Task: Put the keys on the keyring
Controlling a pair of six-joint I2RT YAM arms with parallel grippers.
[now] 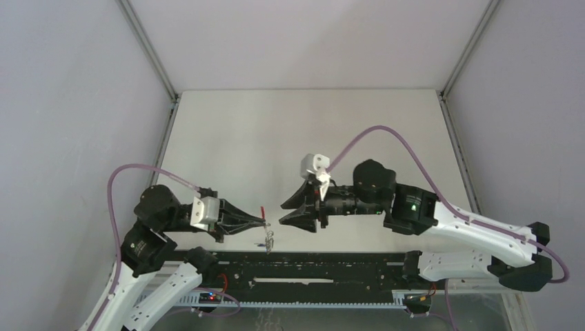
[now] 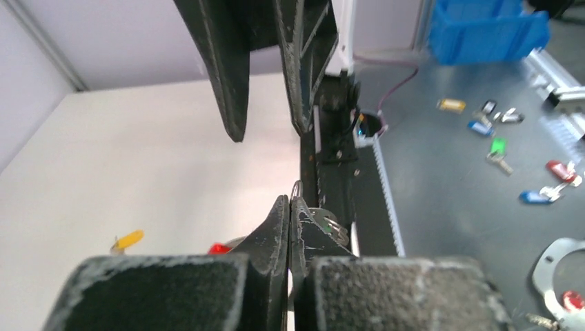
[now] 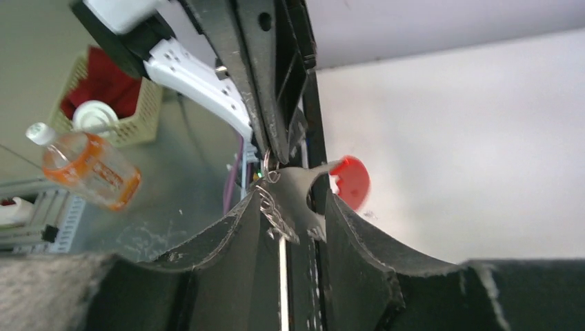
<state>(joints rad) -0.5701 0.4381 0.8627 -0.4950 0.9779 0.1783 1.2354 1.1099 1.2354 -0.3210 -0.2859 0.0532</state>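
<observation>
My left gripper [image 1: 265,222] is shut on the keyring's thin wire ring [image 2: 296,187] and holds it above the table's near edge. The red tag [image 1: 261,211] sticks up beside the fingers and the grey metal cluster [image 1: 269,241] hangs below. My right gripper [image 1: 283,214] is open, just right of the keyring, with its fingertips pointing at it. In the right wrist view the red tag [image 3: 350,181] and a grey metal piece [image 3: 298,192] sit beyond my open fingers [image 3: 259,207]. The yellow-orange key [image 2: 128,240] lies on the table. The blue key lies there too.
A black rail [image 1: 310,269] runs along the table's near edge under the grippers. Off the table lie several loose coloured keys [image 2: 534,196], a blue bin [image 2: 483,27], a basket [image 3: 117,103] and a plastic bottle [image 3: 90,169].
</observation>
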